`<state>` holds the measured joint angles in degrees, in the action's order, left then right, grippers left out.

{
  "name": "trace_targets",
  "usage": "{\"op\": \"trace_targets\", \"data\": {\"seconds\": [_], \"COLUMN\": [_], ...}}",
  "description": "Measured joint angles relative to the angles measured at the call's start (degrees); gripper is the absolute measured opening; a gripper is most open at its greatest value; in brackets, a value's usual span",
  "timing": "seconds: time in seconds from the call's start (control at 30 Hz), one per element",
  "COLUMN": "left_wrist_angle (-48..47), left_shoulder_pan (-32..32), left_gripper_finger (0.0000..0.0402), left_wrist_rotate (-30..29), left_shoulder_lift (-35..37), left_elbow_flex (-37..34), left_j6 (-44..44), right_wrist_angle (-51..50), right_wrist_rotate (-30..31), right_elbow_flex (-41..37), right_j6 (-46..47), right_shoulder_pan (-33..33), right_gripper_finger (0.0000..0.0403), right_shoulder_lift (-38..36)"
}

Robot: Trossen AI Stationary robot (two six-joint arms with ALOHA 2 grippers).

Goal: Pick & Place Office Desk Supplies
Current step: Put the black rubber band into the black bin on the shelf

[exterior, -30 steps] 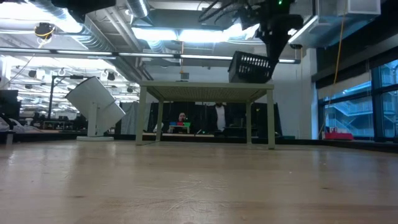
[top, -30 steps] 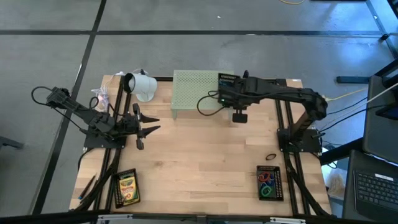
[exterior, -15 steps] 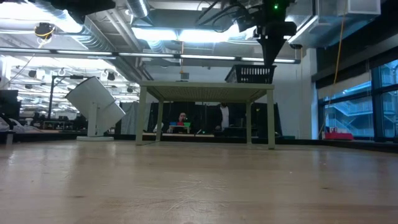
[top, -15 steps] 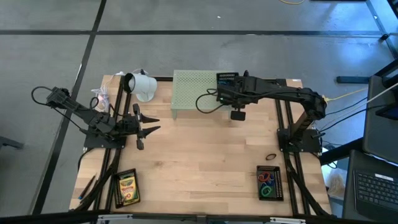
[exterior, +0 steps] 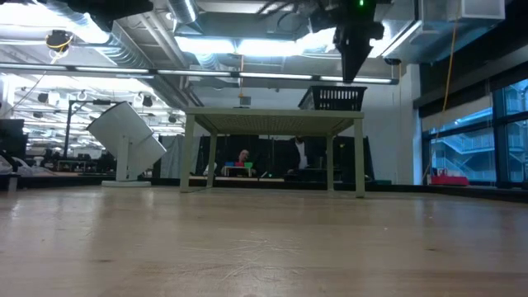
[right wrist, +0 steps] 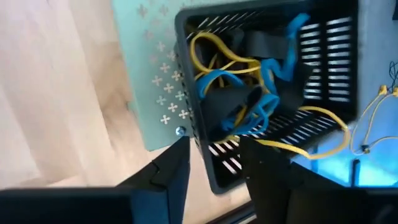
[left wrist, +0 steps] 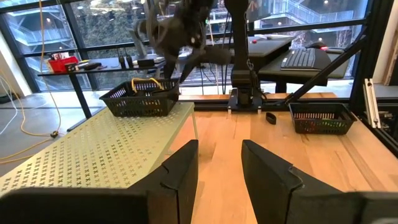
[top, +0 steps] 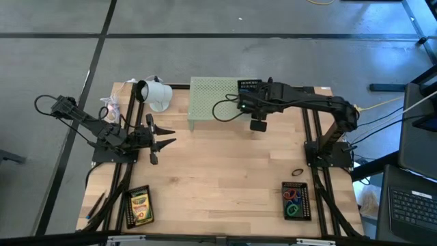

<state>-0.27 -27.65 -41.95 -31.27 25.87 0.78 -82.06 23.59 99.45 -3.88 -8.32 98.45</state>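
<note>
A black mesh basket (top: pixel 249 85) holding yellow and blue rubber-band loops (right wrist: pixel 245 81) stands on the far right corner of the pale green perforated stand (top: pixel 215 102). My right gripper (exterior: pixel 350 73) is opening at the basket's rim, fingers pointing down. A second black basket (top: pixel 296 200) with red, green and blue loops sits at the near right. A crayon box (top: pixel 140 205) lies near left. A small dark loop (top: pixel 298 172) lies on the wood. My left gripper (top: pixel 162 137) waits open at the left side.
The white rounded lamp-like object (top: pixel 156 94) stands at the far left corner, beside the stand. Black frame rails (top: pixel 126 171) run along both sides of the table. Bare wood (top: pixel 218 171) stretches between the stand and the near edge.
The right gripper carried the basket, tilted in the air, toward the far edge and set it level on the stand's far right corner. It is now opening to let go, still at the basket's rim.
</note>
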Motion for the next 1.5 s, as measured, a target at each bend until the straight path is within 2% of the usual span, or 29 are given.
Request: {"op": "trace_targets", "data": {"seconds": [0.17,0.23,0.37,0.57,0.83,1.0,1.1,1.23,1.37,1.5], "left_wrist_angle": [0.0,0.0,0.0,-2.2,-3.4,-3.3,-3.3,-3.2,-3.0,-2.1], "left_shoulder_pan": [0.0,0.0,0.0,0.0,0.0,0.0,0.0,0.0,0.0,0.0], "left_gripper_finger": [0.0118,0.0118,0.0118,0.0118,0.0116,0.0115,0.0116,0.0114,0.0114,0.0114], "left_wrist_rotate": [0.0,0.0,0.0,1.7,7.0,9.8,10.6,10.7,10.7,10.6], "left_shoulder_lift": [0.0,0.0,0.0,0.0,0.0,0.0,0.0,0.0,0.0,-0.3], "left_elbow_flex": [0.0,0.0,0.0,0.0,0.0,0.0,0.0,0.0,0.0,0.0], "left_j6": [0.0,0.0,0.0,-1.0,-5.2,-6.8,-7.7,-7.7,-7.7,-7.7], "right_wrist_angle": [-6.6,-8.0,-7.6,-8.0,-7.9,2.0,9.1,10.5,6.8,-1.6], "right_wrist_rotate": [-2.2,-6.5,-18.1,-20.5,-27.4,-32.2,-30.9,-27.9,-24.5,-20.1], "right_elbow_flex": [8.1,10.9,11.5,7.1,-1.1,-7.4,-10.2,-11.9,-12.4,-12.4], "right_j6": [8.2,15.1,29.6,43.3,58.4,69.1,75.5,82.8,83.1,85.0], "right_shoulder_pan": [1.8,2.6,7.0,19.0,36.1,46.8,51.1,54.8,57.0,57.0], "right_gripper_finger": [0.0155,0.0154,0.0148,0.0139,0.0137,0.0137,0.0139,0.0163,0.02,0.0225], "right_shoulder_lift": [0.0,-0.2,-2.2,-3.0,-3.0,-2.9,-2.9,-2.8,-2.8,-2.8]}}
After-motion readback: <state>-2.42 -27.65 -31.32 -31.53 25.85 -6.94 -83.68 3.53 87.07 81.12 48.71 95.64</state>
